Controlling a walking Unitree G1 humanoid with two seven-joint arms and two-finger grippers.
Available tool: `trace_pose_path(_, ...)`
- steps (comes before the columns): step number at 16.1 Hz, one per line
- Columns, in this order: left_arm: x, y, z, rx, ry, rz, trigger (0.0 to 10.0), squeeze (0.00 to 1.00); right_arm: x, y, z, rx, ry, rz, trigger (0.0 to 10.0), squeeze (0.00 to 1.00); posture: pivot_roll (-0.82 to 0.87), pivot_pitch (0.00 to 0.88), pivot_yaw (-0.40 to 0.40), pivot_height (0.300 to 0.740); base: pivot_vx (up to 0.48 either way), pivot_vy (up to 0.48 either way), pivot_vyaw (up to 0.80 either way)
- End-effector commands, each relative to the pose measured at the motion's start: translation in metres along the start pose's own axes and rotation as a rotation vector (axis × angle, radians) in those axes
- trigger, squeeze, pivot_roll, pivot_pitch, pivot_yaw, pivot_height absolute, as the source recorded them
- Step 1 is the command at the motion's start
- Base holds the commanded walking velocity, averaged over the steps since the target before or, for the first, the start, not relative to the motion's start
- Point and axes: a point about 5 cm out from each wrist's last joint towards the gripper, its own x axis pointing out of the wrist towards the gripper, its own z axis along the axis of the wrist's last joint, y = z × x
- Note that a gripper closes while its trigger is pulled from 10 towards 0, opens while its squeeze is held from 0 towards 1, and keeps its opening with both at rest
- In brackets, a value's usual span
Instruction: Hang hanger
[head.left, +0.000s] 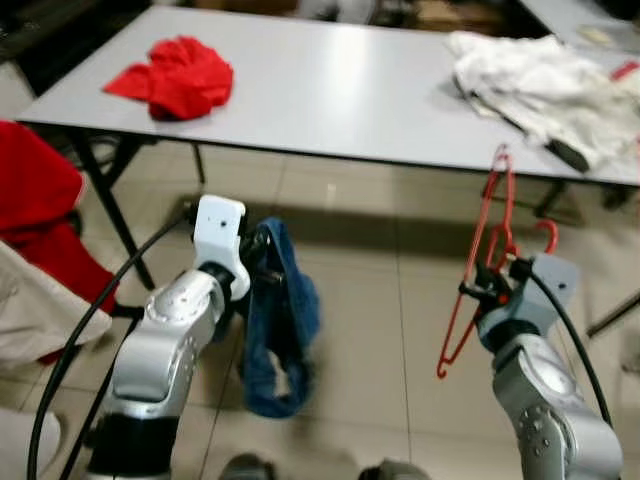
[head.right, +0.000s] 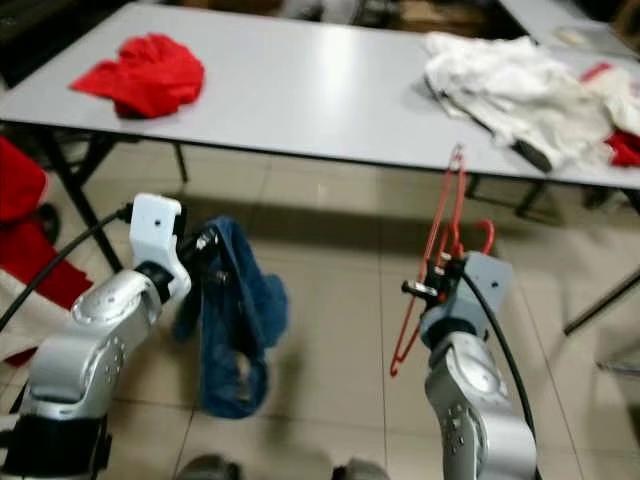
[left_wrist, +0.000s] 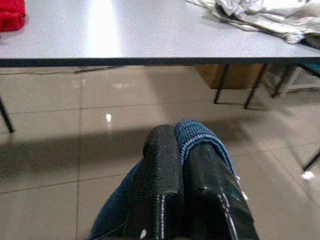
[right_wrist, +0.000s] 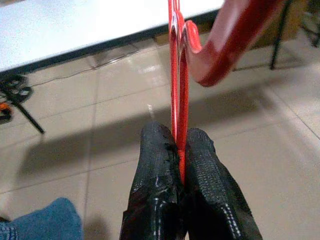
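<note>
Your right gripper is clamped on the red hanger, fingers pinched tight on the thin frame just below the hook, per the right wrist view. The hanger is in the air in front of the grey table, hook end by the gripper, frame tilted up toward the table edge.

Your left gripper is clenched on a blue garment, which hangs limp from it down toward the tiled floor.

Handling, my read: the hanger looks light and stiff, thin and smooth plastic or coated wire. It'll likely pivot in a two-finger pinch if it bumps anything. Keep the hold near the neck, as now, so the hook stays free.

The garment is soft and floppy, probably denim-weight, and will swing.

Also on the table: a red cloth on the left, a white pile of clothes on the right. No rail in sight to hang on.
</note>
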Motion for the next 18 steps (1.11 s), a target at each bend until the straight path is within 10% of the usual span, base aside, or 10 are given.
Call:
trace_pose_path(1, -0.002, 0.005, 0.005, 0.012, -0.021, 0.012, 10.0, 0.0, 0.001, 0.006, 0.003, 0.004, -0.012, 0.02, 10.0, 0.0, -0.01, 0.073, -0.024, 0.74, 0.0, 0.349, 0.0)
trace_pose_path(7, -0.004, 0.005, 0.004, 0.006, -0.026, 0.019, 10.0, 0.0, 0.003, 0.008, 0.003, 0.046, -0.001, 0.041, 10.0, 0.0, 0.0, 0.049, -0.041, 0.74, 0.0, 0.345, 0.0)
trace_pose_path(17, -0.002, 0.014, 0.017, 0.009, -0.106, 0.087, 10.0, 0.0, 0.011, 0.018, 0.02, -0.165, -0.054, 0.173, 10.0, 0.0, 0.01, 0.0, -0.057, 0.74, 0.049, 0.0, 0.0)
trace_pose_path(18, -0.001, 0.013, 0.017, 0.01, -0.111, 0.087, 10.0, 0.0, 0.012, 0.02, 0.019, -0.158, -0.052, 0.197, 5.1, 0.0, 0.01, 0.0, -0.061, 0.74, 0.262, 0.0, 0.0)
